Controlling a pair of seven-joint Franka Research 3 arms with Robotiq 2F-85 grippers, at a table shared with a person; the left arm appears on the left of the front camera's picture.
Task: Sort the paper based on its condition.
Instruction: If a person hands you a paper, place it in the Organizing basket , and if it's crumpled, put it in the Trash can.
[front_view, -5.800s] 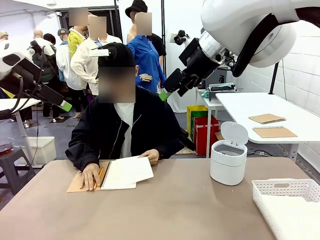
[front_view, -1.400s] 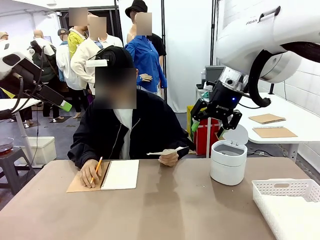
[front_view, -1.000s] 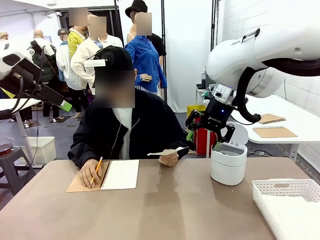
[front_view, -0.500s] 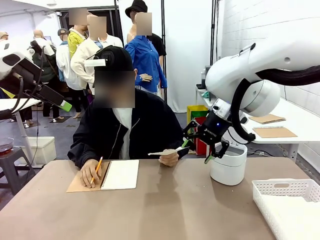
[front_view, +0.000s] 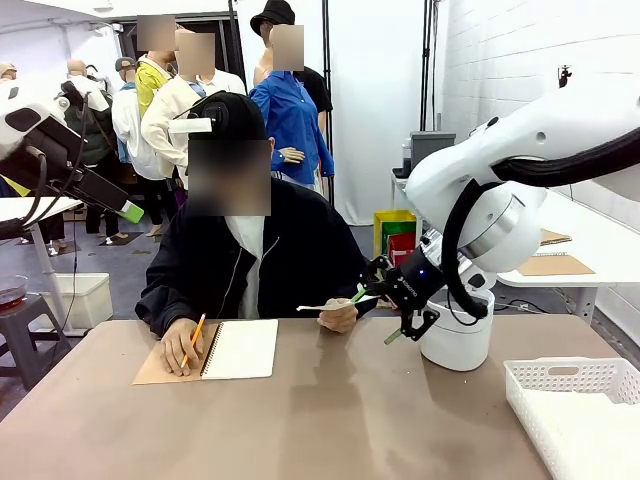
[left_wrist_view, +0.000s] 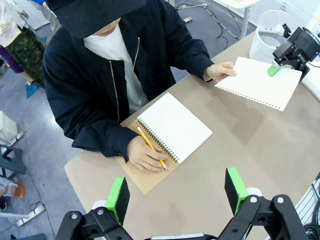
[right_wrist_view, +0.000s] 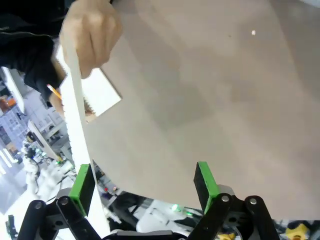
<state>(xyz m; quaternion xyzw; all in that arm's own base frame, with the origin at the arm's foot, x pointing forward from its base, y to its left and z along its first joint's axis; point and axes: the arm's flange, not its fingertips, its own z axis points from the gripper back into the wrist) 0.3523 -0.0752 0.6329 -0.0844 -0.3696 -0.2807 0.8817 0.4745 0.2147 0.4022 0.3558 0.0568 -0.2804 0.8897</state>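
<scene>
- The person's hand (front_view: 338, 316) held one sheet (left_wrist_view: 260, 83) of paper out flat above the bench (front_view: 330, 420), well clear of the surface, toward the robot's right side.
- The sheet looked smooth and unwrinkled, with a torn perforated edge along one side in the left wrist view.
- The right claw (front_view: 374, 314) was at the sheet's far end with its jaws wide; in the right wrist view one green pad (right_wrist_view: 81, 182) sat just beside the sheet's edge, the other well apart from it. The claw had not closed on the sheet.
- The left claw (left_wrist_view: 176, 192) hovered high over the bench, jaws wide and holding nothing.
- The person's other hand (left_wrist_view: 145, 154) rested on the open notebook (left_wrist_view: 174, 127), holding a pencil (left_wrist_view: 151, 147).
- A white bin (front_view: 457, 335) with its lid up stood behind the right claw, and a white basket (front_view: 575, 405) sat at the bench's right corner.
- The basket and bin are probably the two sorting spots, though I cannot tell whether either held paper.
- Judged from this, the sort was at an early point: the handover of this sheet was under way but the grasp, the carry and the drop were all left to do.
</scene>
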